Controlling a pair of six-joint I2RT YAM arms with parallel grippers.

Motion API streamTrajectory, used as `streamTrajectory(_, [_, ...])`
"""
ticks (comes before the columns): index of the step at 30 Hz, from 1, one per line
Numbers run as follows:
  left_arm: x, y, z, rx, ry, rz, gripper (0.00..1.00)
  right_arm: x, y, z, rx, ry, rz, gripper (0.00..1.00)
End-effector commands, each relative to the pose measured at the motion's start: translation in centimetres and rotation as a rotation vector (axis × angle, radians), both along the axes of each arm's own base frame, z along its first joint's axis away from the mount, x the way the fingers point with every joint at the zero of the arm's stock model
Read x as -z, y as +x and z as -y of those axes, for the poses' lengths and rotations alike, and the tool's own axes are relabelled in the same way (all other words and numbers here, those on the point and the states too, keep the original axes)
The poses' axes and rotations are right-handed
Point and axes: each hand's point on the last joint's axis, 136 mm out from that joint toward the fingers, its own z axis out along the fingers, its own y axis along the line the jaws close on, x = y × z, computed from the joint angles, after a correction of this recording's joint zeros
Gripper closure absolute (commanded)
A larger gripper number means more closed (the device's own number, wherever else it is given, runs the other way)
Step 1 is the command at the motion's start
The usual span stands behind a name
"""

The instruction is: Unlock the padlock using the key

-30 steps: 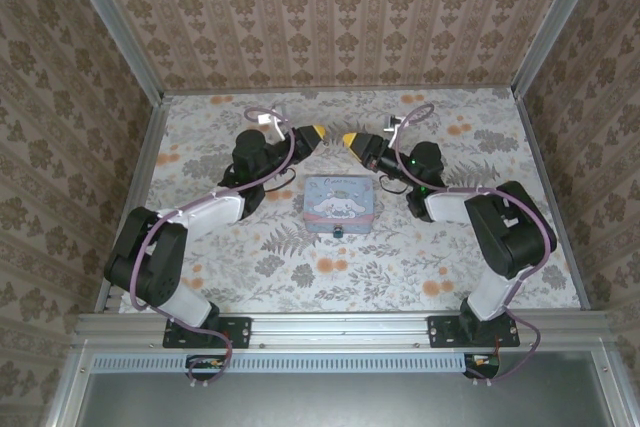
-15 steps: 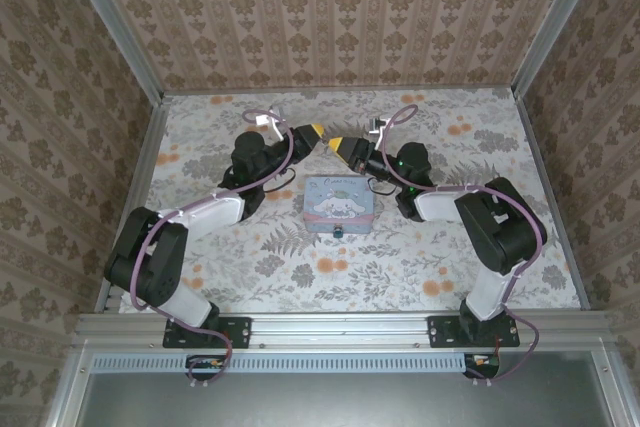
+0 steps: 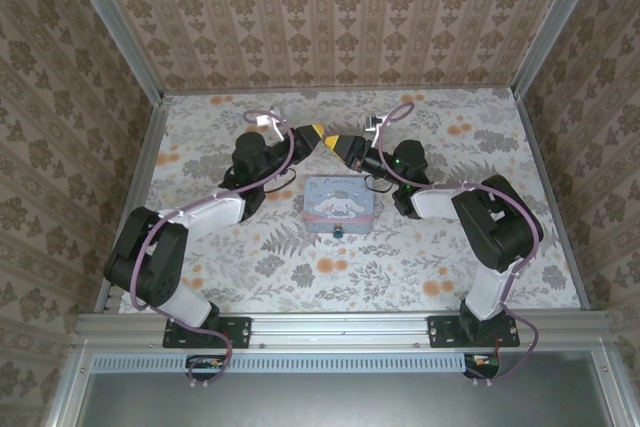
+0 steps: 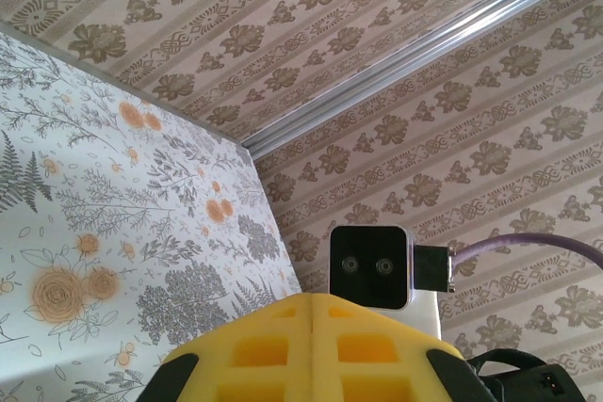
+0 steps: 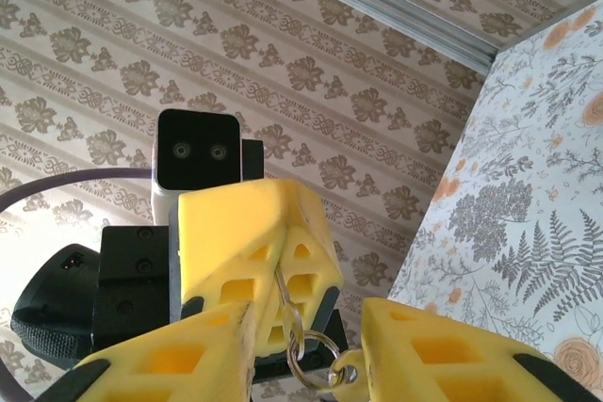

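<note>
My left gripper (image 3: 321, 135) is clamped shut — linked metal rings dangle from it between the parted fingers of my right gripper (image 3: 337, 140). The padlock (image 3: 341, 232) sits well apart from them, at the tin's (image 3: 340, 202) near edge — unlocking not begun.

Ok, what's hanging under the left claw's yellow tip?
Linked metal rings dangle from the shut left claw, between the right claw's fingers, which stand apart. Whatever its pads pinch is covered, so I can't tell whether a key is there.
</note>
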Motion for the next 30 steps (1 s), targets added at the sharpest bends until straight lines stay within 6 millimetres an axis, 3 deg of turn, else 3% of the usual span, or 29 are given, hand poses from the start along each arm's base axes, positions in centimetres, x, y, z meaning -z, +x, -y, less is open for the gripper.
streamTrajectory(1, [-1.3, -0.4, -0.3, -0.008, -0.028, 0.046, 1.00, -1.3, 0.1, -0.4, -0.010, 0.027, 0.047, 0.66])
streamTrajectory(30, [-1.3, -0.4, -0.6, -0.028, -0.019, 0.055, 1.00, 0.0, -0.7, -1.5, -0.040, 0.017, 0.020, 0.69])
